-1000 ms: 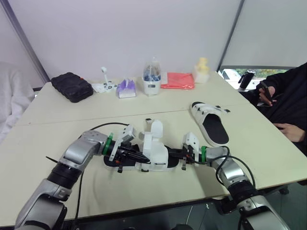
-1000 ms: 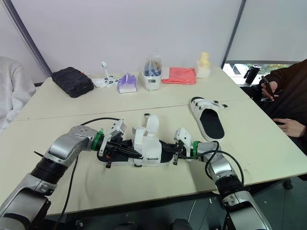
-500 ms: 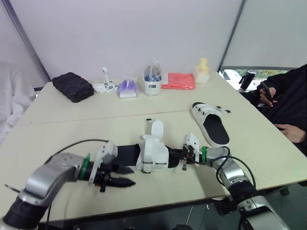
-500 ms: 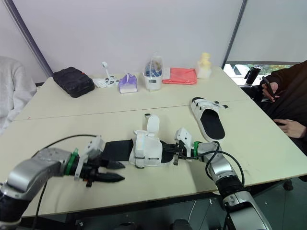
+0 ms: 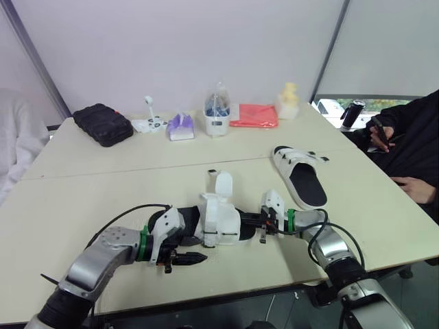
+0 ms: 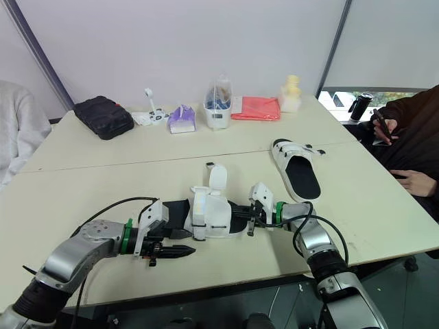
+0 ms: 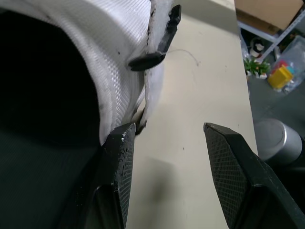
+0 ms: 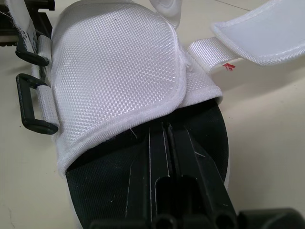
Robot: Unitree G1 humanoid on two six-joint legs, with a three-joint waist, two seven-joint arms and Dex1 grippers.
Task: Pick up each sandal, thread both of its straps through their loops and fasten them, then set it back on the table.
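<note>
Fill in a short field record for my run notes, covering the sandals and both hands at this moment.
near sandal: flat on the table, between the two hands
strap: loose, not through its loop
left hand: open, at the near sandal's side
right hand: shut, lying on the black insole
far sandal: on the table, apart from both hands

**Item count on and about the desk (image 5: 75,192).**
Sandals, two: a near sandal (image 5: 219,219) between the claws and a far sandal (image 5: 302,179) beyond the right claw (image 5: 252,221). Claws, two: the right claw and the left claw (image 5: 195,257). Far beyond both claws, one of each: black case (image 5: 103,124), white gadget (image 5: 149,122), purple tissue pack (image 5: 181,127), white container (image 5: 217,116), red packet (image 5: 254,115), pale yellow bottle (image 5: 289,101). Out past the right claw's side: one dark can (image 5: 352,113), one person (image 5: 411,147).
</note>
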